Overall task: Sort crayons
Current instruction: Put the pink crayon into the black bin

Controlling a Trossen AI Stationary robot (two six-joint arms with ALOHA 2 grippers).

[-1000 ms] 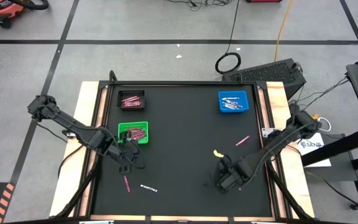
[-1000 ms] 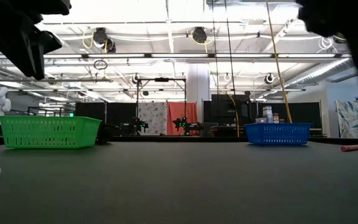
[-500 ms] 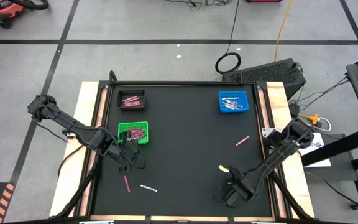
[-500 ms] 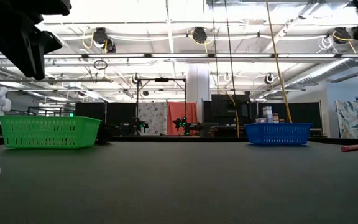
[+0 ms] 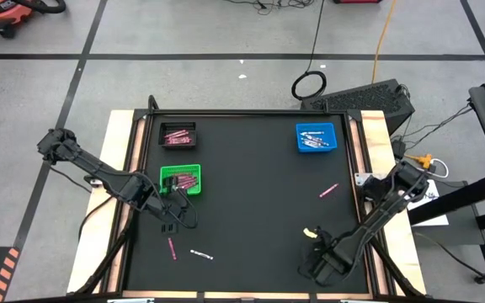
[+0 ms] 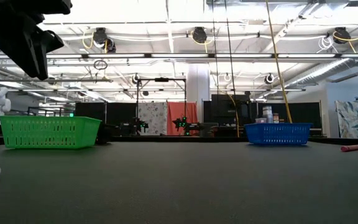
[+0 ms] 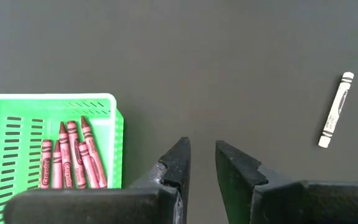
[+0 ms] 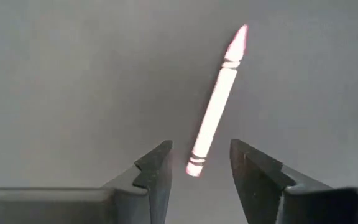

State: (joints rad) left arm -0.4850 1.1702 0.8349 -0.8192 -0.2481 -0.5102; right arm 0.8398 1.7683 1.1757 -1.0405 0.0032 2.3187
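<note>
Black table (image 5: 251,194), high view: green tray (image 5: 180,178) with reddish crayons (image 5: 185,179), black tray (image 5: 178,135) with pink ones, blue tray (image 5: 315,137) with white ones. Loose on the table: pink crayon (image 5: 328,190), another pink crayon (image 5: 172,248), white crayon (image 5: 201,253), small yellow bit (image 5: 312,233). Left gripper (image 5: 172,220) sits just beside the green tray. Right gripper (image 5: 317,263) is near the table's front edge, close to the yellow bit.

Low view: green tray (image 6: 48,132) left, blue tray (image 6: 277,133) right, one pink crayon (image 6: 350,148) at far right.

Left wrist view: jaws narrowly open, empty; reddish crayons (image 7: 70,155) in the green tray (image 7: 17,121), white crayon (image 7: 335,109) well apart.

Right wrist view: jaws open, empty, above a pink crayon (image 8: 216,106) lying on the table.
</note>
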